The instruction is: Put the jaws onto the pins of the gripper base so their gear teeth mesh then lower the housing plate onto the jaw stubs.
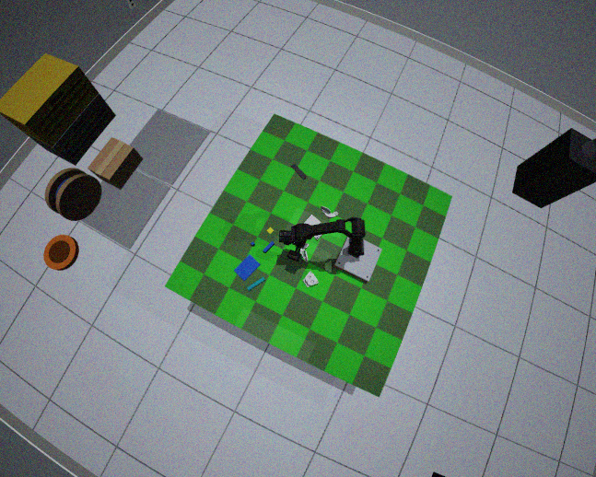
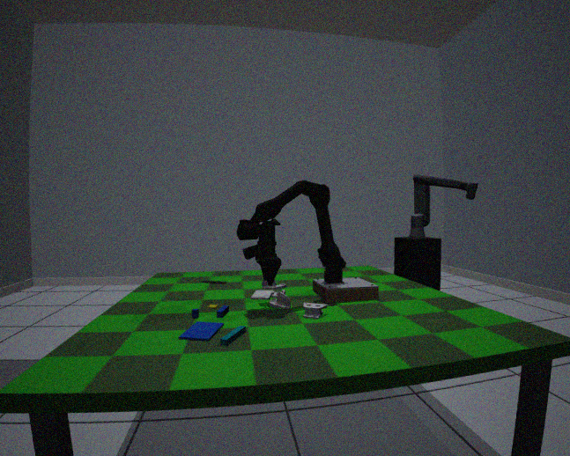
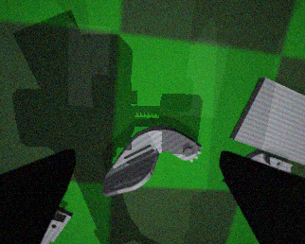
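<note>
My gripper (image 2: 270,283) (image 3: 150,157) points down and is open, its dark fingertips wide apart. Between and below them a grey-white curved jaw (image 3: 132,167) (image 1: 303,252) (image 2: 279,300) lies on the table, its toothed end to the right in the wrist view; neither finger holds it. Another pale curved part (image 1: 328,211), likely the other jaw, lies farther back. A white part with round features (image 1: 310,278) (image 2: 314,309) stands to one side. Another white part (image 3: 278,164) shows partly behind the right finger. Which of these two is the gripper base and which the housing plate is unclear.
A ridged white plate (image 3: 285,113) (image 2: 261,294) lies beside the jaw. A blue plate (image 1: 246,267) (image 2: 201,330), a teal bar (image 1: 255,284) (image 2: 233,334), small blue blocks and a yellow piece (image 1: 270,230) lie farther out. A dark bar (image 1: 298,171) lies toward the far side.
</note>
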You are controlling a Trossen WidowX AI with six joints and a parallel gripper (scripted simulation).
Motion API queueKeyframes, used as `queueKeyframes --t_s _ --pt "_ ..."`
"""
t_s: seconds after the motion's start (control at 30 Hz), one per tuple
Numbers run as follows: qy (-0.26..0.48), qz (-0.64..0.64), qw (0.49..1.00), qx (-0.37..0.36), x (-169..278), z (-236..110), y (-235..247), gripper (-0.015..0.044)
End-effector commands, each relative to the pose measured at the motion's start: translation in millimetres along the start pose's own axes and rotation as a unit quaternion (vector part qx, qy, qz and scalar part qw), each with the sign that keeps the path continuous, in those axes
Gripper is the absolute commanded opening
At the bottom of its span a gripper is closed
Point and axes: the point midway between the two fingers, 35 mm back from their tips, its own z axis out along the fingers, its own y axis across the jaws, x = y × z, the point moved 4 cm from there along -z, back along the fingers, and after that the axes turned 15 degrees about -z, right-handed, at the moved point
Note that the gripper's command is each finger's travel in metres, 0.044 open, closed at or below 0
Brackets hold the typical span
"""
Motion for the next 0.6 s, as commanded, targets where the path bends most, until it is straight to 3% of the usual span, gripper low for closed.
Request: queueKeyframes --t_s 0.0,0.57 --pt "0.0 -0.054 0.999 0.0 2.3 -0.9 0.9 0.044" --pt "0.001 -0.305 0.952 0.001 10.3 -3.0 5.7 0.044"
